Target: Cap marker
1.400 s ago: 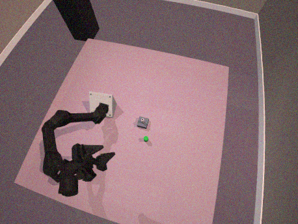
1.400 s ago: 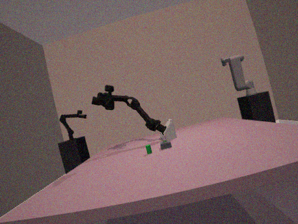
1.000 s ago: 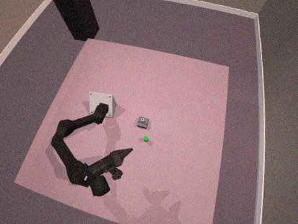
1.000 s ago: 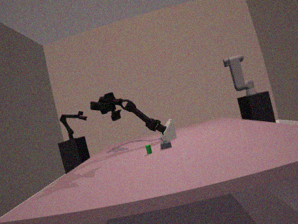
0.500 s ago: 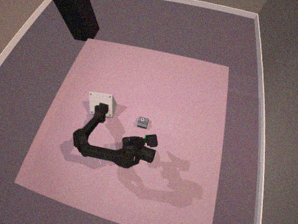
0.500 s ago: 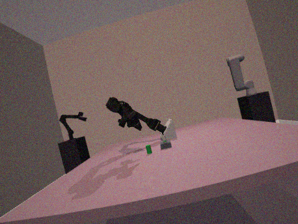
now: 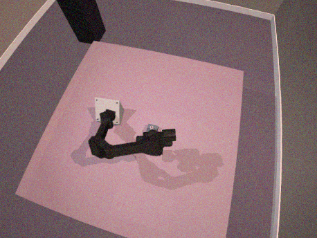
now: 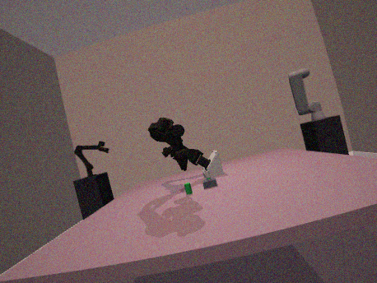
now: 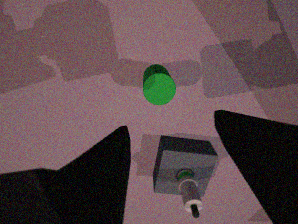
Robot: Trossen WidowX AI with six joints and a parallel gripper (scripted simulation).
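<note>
Viewing from the top, the gripper [image 7: 171, 135] is found over the middle of the pink table [image 7: 194, 97], slightly toward the near edge. The holder block [image 7: 151, 128] shows just beside the wrist, on its far side. The cap is hidden under the arm in this view.

From the exterior view, the green cap [image 8: 188, 188] is seen upright on the table, just beside the holder block [image 8: 210, 183] and apart from it. The gripper hangs above both, touching neither; its fingers are too dark to be resolved here.

In the wrist view, the jaws are seen partly spread, with nothing between them. The cap [image 9: 159, 88] lies ahead of the fingertips, beyond the jaw opening, its long axis vertical and its round top facing the camera. The holder block [image 9: 184, 164] sits between the fingers, nearer the camera, with the marker [image 9: 190, 192] upright in it. The gripper is judged to need advancing past the marker before the cap is bracketed.
</note>
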